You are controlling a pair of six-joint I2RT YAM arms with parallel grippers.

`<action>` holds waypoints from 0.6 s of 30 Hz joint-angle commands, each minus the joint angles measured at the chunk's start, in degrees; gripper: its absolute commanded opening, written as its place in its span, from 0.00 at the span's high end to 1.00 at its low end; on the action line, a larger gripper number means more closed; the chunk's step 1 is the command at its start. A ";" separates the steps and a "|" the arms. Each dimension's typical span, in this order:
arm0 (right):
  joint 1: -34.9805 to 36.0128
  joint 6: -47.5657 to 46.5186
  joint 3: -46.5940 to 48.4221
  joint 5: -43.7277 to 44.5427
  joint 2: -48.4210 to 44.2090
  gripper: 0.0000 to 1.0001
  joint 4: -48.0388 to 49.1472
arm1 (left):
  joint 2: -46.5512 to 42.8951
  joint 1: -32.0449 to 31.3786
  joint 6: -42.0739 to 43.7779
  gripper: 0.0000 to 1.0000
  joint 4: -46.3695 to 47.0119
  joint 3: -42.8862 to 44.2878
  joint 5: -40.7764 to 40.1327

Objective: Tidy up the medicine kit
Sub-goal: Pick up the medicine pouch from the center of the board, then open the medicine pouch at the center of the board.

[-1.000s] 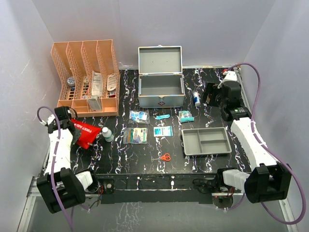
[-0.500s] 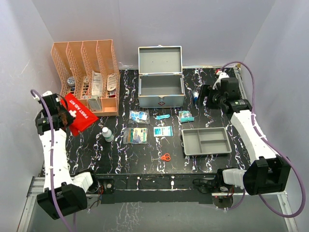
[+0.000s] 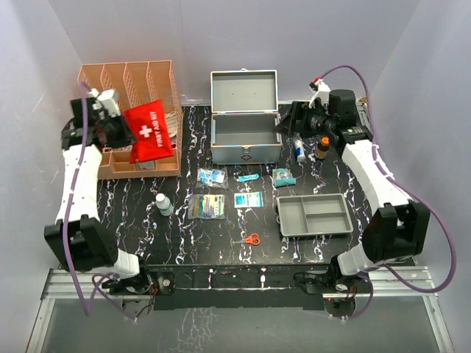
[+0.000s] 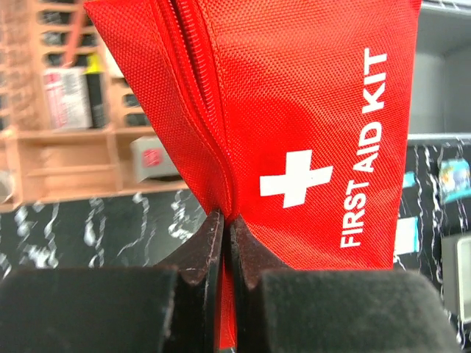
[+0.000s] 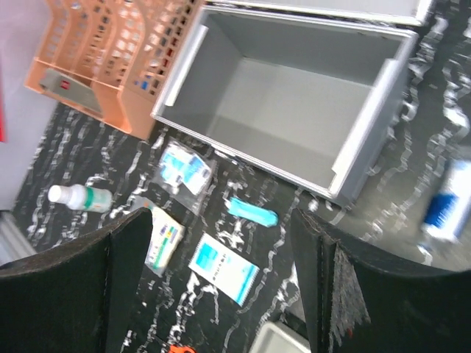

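The left gripper [image 3: 118, 126] has lifted the pinched flat red fabric pouch [image 3: 149, 131] far-left, while the right gripper [image 3: 288, 121], spread empty, approaches the silver-grey metal case [image 3: 245, 140], likely for packing.

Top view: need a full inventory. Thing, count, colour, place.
medicine kit: 1, silver-grey, back centre, lid open
file organiser: 1, orange, back left
first-aid pouch: 1, red, held up in front of the organiser
divided tray: 1, grey, front right
small bottle: 1, white, left of centre
scissors: 1, orange handles, front centre
small packets: 5, teal, blue and white, in front of the kit
tube: 1, white and blue, right of the kit
vial: 1, brown with orange cap, beside the tube
table: 1, black marbled
left pincer: shut on the pouch
right pincer: open, empty, by the kit's right side
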 commanded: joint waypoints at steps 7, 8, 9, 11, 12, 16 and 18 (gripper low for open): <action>10.50 4.78 12.81 -2.90 10.62 0.27 14.05 | 9.85 -18.28 2.01 1.00 4.72 13.09 -1.40; 10.97 5.37 12.75 -2.54 11.17 0.27 15.12 | 10.71 -19.42 1.95 1.00 4.70 14.23 -2.30; 11.42 6.08 12.59 -2.35 11.70 0.27 16.73 | 11.47 -20.36 2.07 1.00 4.66 15.50 -2.87; 11.85 7.63 12.21 -2.38 12.60 0.26 19.07 | 12.75 -22.28 2.20 1.00 4.86 17.61 -3.74; 12.03 8.43 12.15 -2.54 13.02 0.26 20.27 | 13.46 -23.19 2.21 1.00 4.88 18.85 -3.89; 13.32 10.63 13.60 -3.19 14.84 0.26 23.43 | 15.61 -26.23 1.31 1.00 4.46 22.57 -4.47; 13.95 11.97 14.72 -3.87 15.51 0.26 25.09 | 15.96 -27.21 1.04 1.00 5.04 22.73 -4.48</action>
